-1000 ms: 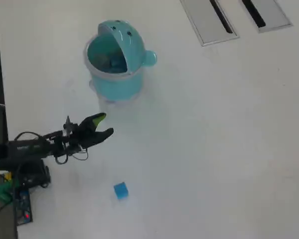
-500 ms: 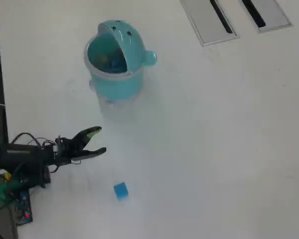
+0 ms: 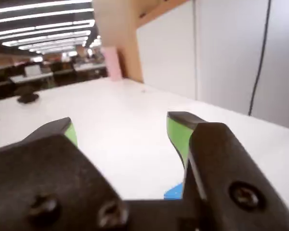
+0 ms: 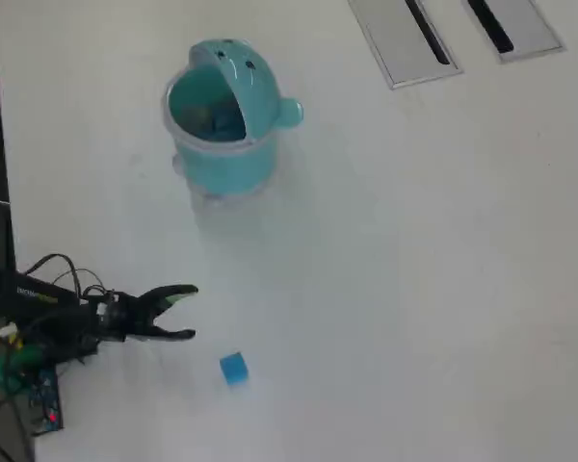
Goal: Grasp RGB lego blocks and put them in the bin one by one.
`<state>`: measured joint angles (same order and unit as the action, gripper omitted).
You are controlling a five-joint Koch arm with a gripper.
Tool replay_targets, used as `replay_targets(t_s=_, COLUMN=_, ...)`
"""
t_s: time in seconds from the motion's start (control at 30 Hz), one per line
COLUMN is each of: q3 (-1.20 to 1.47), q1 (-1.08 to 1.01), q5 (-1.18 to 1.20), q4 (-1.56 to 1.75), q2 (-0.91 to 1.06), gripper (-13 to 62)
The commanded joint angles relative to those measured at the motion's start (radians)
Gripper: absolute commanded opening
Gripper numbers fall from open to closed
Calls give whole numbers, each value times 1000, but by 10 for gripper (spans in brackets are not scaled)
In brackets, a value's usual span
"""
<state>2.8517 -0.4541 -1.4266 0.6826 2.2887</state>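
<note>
In the wrist view I see the gripper with its two black jaws spread wide, green pads on their inner faces, and nothing between them. Low in the gap, just left of the right jaw's base, a small patch of the blue block shows on the white table; the rest of it is hidden behind the gripper body. In the overhead view I see the gripper near the left edge of the table, pointing right, jaws parted and empty. The blue block lies on the table just right of the fingertips and nearer the bottom edge, not touching them. The bin stands upright well apart, toward the far side, its domed lid tipped open. I cannot make out what lies inside it. Two grey slotted panels sit at the far right.
</note>
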Motion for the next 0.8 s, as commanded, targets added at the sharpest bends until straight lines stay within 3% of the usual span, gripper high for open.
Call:
replay_targets(t_s=0.0, q3=-15, q1=-43, q5=5, q4=61, q2=51, gripper=348)
replay_targets(t_s=0.43, q3=78, q1=-241, q5=-247, q4=64, q2=9, gripper=339)
replay_targets(t_s=0.77, q3=161, q1=-422, q5=-265, q4=41, q2=49, gripper=330)
